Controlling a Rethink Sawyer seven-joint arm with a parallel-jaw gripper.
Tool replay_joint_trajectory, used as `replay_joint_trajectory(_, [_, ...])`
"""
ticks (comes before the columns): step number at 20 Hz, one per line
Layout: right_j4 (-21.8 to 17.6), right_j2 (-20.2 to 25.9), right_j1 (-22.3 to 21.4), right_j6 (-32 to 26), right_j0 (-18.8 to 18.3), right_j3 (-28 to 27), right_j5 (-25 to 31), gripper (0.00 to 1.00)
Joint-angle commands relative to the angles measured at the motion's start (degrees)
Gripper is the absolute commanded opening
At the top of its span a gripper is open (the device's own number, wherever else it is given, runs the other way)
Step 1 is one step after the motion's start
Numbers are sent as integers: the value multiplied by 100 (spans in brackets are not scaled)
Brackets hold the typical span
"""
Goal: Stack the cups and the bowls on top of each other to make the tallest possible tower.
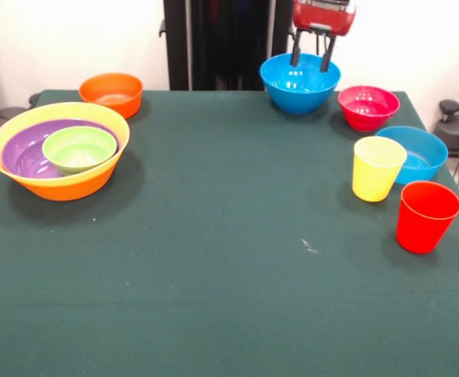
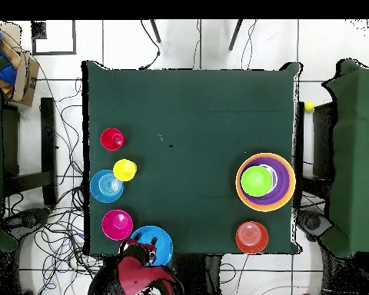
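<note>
front view shows the green worktop (image 1: 229,259); at left, the tower (image 1: 58,161): a yellow-orange bowl holding a purple bowl (image 1: 25,157) and a small green bowl (image 1: 78,148). upper right, the pincer (image 1: 311,56) hangs with fingers apart over the blue bowl (image 1: 299,85). lower right stand the yellow cup (image 1: 376,169) and red cup (image 1: 426,217).
</note>
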Motion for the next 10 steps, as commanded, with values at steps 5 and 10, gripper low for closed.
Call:
replay_joint_trajectory(5, [334, 17, 1671, 1092, 374, -314, -1178, 100])
replay_joint_trajectory(10, [236, -148, 2081, 977, 394, -354, -1589, 100])
